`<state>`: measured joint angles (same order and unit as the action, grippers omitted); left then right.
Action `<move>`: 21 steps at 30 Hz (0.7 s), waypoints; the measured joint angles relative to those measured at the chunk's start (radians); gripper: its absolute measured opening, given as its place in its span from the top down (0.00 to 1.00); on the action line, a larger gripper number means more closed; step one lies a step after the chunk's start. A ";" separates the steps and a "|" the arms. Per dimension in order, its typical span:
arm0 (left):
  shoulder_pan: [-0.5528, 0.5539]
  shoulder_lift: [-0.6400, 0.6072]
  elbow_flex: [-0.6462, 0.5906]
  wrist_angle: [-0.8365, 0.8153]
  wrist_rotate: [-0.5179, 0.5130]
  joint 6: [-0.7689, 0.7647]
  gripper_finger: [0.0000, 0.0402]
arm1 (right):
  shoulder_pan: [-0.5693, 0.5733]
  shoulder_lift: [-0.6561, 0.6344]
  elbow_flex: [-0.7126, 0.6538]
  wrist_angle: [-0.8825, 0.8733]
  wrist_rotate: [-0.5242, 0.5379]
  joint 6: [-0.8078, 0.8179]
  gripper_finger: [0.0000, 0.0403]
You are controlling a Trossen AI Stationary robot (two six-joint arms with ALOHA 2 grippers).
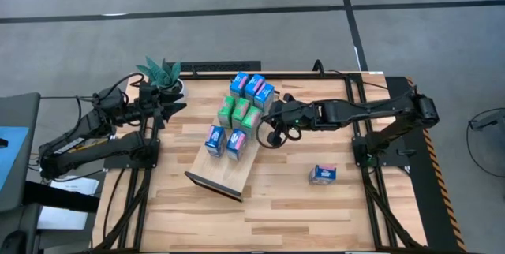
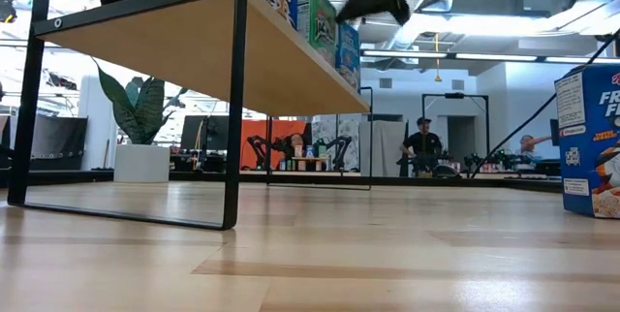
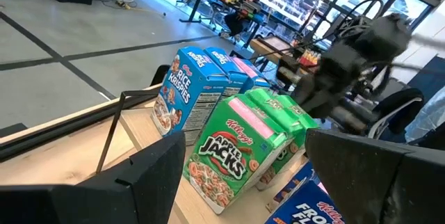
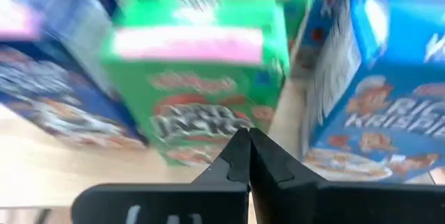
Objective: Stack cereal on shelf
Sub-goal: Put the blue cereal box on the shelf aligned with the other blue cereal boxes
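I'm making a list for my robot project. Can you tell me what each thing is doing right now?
shelf: on the table, holding cartons.
cereal on the shelf: upright, in rows, blue and green.
loose cereal carton: blue, alone on the table, off the shelf.
right gripper: shut, empty, beside the shelf's cartons.
left gripper: near the plant, holding nothing.
plant: at the table's far edge.

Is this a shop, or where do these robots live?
Probably a robot lab or workshop, not a shop. More robot arms on tables stand in the room behind, a person sits at a workstation, and the little shelf of cereal boxes looks like practice.
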<state>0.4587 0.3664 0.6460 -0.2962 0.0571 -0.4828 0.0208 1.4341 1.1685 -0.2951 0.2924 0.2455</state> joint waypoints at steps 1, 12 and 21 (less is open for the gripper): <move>0.000 0.000 0.000 0.000 0.002 0.000 0.29 | 0.010 -0.004 0.008 0.016 -0.001 0.001 0.96; 0.000 0.000 0.000 0.000 0.013 -0.027 0.29 | 0.163 -0.029 0.007 -0.150 -0.020 0.172 0.96; 0.000 0.000 0.000 -0.002 0.015 -0.027 0.29 | 0.272 -0.122 0.007 -0.572 -0.287 0.514 0.88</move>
<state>0.4587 0.3668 0.6460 -0.2985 0.0723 -0.5098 0.2932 1.3116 1.1755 -0.8667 0.0050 0.7592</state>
